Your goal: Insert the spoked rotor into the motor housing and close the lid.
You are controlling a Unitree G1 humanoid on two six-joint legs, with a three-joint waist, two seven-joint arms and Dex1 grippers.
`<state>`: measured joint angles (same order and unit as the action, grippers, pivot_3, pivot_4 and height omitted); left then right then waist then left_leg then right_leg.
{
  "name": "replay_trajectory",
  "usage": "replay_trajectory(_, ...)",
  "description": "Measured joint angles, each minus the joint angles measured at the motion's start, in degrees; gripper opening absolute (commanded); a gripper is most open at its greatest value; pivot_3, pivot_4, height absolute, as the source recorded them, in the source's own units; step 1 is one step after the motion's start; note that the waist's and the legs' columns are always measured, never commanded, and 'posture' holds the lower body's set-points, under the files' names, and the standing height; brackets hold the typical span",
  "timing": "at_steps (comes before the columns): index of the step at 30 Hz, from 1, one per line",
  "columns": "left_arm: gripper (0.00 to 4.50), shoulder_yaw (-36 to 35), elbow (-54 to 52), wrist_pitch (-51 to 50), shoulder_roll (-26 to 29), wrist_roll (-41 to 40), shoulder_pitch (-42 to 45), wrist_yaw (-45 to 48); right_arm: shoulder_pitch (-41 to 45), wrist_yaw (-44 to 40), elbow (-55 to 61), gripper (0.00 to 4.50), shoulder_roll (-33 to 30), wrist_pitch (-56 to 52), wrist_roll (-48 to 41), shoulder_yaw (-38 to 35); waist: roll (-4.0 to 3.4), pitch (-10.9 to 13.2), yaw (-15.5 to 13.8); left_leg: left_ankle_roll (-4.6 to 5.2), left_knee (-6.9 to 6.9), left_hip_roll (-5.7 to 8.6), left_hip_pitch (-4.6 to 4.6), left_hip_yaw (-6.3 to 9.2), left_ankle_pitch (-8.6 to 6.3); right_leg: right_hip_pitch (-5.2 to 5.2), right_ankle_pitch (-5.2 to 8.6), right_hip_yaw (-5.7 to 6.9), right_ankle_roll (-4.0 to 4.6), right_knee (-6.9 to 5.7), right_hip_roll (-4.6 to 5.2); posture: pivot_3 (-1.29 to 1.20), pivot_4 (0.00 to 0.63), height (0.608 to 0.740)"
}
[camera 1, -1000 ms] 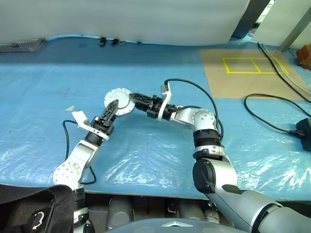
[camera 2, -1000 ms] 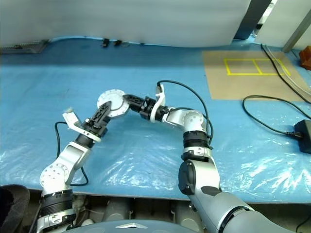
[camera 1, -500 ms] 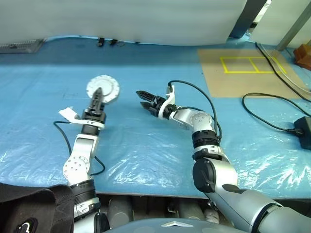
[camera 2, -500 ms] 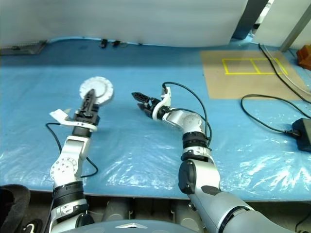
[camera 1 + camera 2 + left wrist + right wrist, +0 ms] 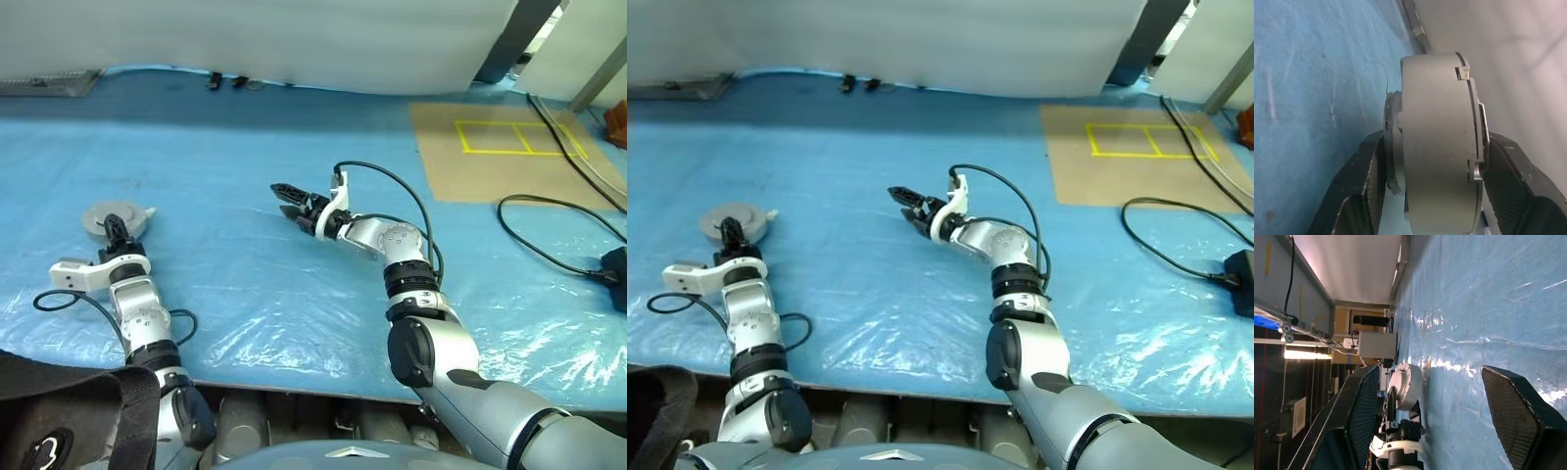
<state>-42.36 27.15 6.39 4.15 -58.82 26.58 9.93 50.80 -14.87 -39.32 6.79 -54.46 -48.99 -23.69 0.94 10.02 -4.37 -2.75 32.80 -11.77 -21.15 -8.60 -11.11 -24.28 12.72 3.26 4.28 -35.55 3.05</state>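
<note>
Left gripper (image 5: 1432,196) pinches the housing (image 5: 1437,142) across its wall, lid seemingly on. Right gripper (image 5: 285,199) hangs spread, empty, mid-table, probably freed.

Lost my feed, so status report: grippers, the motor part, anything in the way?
Left gripper shut on the closed motor housing, held over the blue sheet. Right gripper open, empty, mid-table. Nothing in the way.
</note>
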Motion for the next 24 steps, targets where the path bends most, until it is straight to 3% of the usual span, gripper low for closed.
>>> replay_trajectory(15,2.6,-0.97,6.24,2.46,0.67,2.56,3.0,0.04,0.0,-0.04,1.66,3.44,0.0,-0.84,-0.43,0.46,0.0,0.0,0.08,-0.01,0.02,-0.01,0.05,0.0,0.0,0.01,-0.01,-0.02,-0.01,-0.09,-0.02,0.0,0.15,0.74)
replay_trajectory(21,4.46,-0.87,5.38,4.07,0.68,4.04,3.53,-0.9,0.0,-0.12,1.65,3.47,0.0,-0.54,-0.39,0.96,-0.04,-0.02,0.19,-0.01,0.02,-0.01,0.12,0.0,-0.01,0.02,-0.01,-0.05,0.0,-0.12,-0.01,0.0,0.15,0.74)
replay_trajectory(24,4.46,-0.88,4.62,6.33,0.68,5.98,3.36,-3.0,-0.01,-0.85,1.68,3.47,-0.04,0.02,0.41,1.88,-0.05,-0.02,0.47,-0.02,0.01,-0.01,0.14,-0.01,-0.01,0.02,-0.01,-0.06,0.01,-0.12,-0.02,0.0,0.15,0.74)
